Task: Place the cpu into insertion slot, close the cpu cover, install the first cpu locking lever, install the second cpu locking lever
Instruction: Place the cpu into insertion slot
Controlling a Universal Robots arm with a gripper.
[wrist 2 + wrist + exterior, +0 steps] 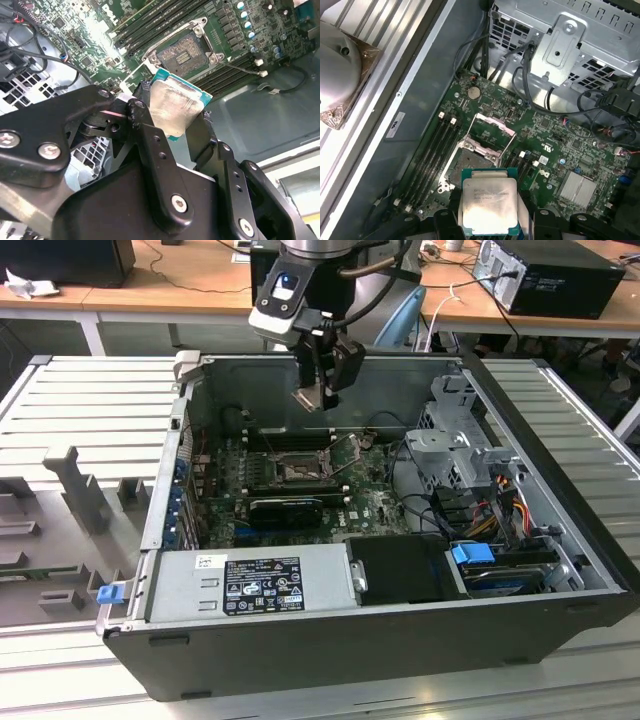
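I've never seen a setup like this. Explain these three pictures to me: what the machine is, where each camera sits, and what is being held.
This is a robot arm with a two-fingered tool at its end, working over an open computer case lying on its side. The exterior view looks at the whole scene from off the arm; both wrist views come from cameras riding near the tool, looking into the case. The tool is shut on the cpu, a small flat square chip, held in the air above the green circuit board. Below it sits the insertion slot, with no chip in it, and the cpu cover swung open.
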